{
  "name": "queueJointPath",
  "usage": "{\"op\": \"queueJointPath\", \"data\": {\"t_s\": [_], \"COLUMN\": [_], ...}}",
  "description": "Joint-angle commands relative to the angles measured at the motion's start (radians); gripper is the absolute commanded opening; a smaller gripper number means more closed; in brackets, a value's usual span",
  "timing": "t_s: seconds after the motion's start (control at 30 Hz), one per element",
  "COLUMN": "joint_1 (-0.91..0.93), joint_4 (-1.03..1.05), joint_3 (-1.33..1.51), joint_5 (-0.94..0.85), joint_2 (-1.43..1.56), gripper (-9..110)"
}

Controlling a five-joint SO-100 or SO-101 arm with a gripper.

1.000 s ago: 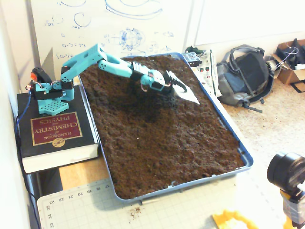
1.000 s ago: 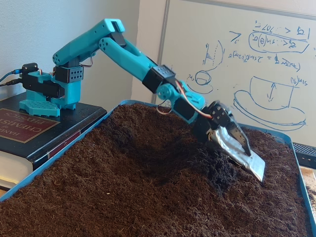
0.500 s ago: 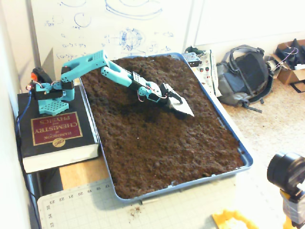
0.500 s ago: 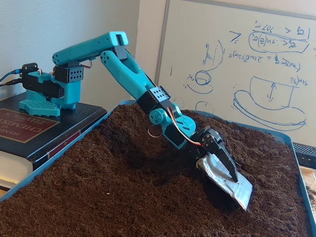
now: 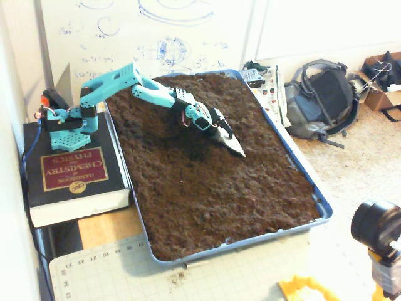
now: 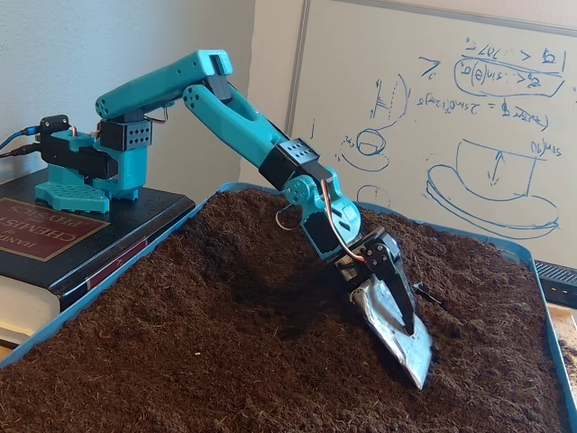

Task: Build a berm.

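The pincer sits low over the soil, near the middle of the tray — its silvery scoop-like blade angles down with its tip touching the soil surface, and a black finger lies against the blade's upper face. From these views I cannot tell whether the pincer is shut or slightly parted. In a fixed view from above, the pincer points toward the tray's right side. The teal arm reaches out from its base, which stands on a thick chemistry handbook beside the tray's left edge. The blue tray is filled with dark brown crumbly soil. No clear berm shows yet, only a dark, shallow hollow — beneath the arm and behind the blade. The tray rests on the worktop, with a whiteboard behind.
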Motion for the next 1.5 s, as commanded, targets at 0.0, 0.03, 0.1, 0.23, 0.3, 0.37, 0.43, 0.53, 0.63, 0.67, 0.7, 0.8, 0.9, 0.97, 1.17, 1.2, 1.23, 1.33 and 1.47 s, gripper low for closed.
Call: {"op": "queueJointPath", "data": {"t_s": [0.0,0.03,0.1,0.23,0.3,0.37,0.43,0.53,0.63,0.67,0.7,0.8,0.9,0.97,1.17,1.2,1.23,1.33,1.47], "joint_1": [-0.017,-0.017,-0.017,-0.017,-0.017,-0.015,-0.015,-0.014,-0.014,-0.014,-0.014,-0.015,-0.015,-0.015,-0.044,-0.054,-0.063,-0.083,-0.103], "joint_4": [0.137,0.149,0.167,0.23,0.279,0.33,0.379,0.448,0.497,0.505,0.509,0.509,0.506,0.506,0.43,0.407,0.382,0.313,0.241], "joint_3": [0.012,0.012,0.012,0.034,0.032,0.032,0.031,0.031,0.029,0.029,0.025,0.012,0.009,0.011,0.012,0.012,0.012,0.012,0.018], "joint_5": [0.005,0.005,0.006,0.006,0.006,0.008,0.008,0.009,0.009,0.011,0.011,0.011,0.011,0.026,0.179,0.195,0.206,0.235,0.295], "joint_2": [0.002,0.002,0.005,0.051,0.067,0.084,0.112,0.163,0.218,0.236,0.253,0.296,0.368,0.417,0.531,0.534,0.535,0.54,0.549], "gripper": [1,1,1,1,1,1,1,1,1,1,1,1,1,1,1,1,1,1,1]}}
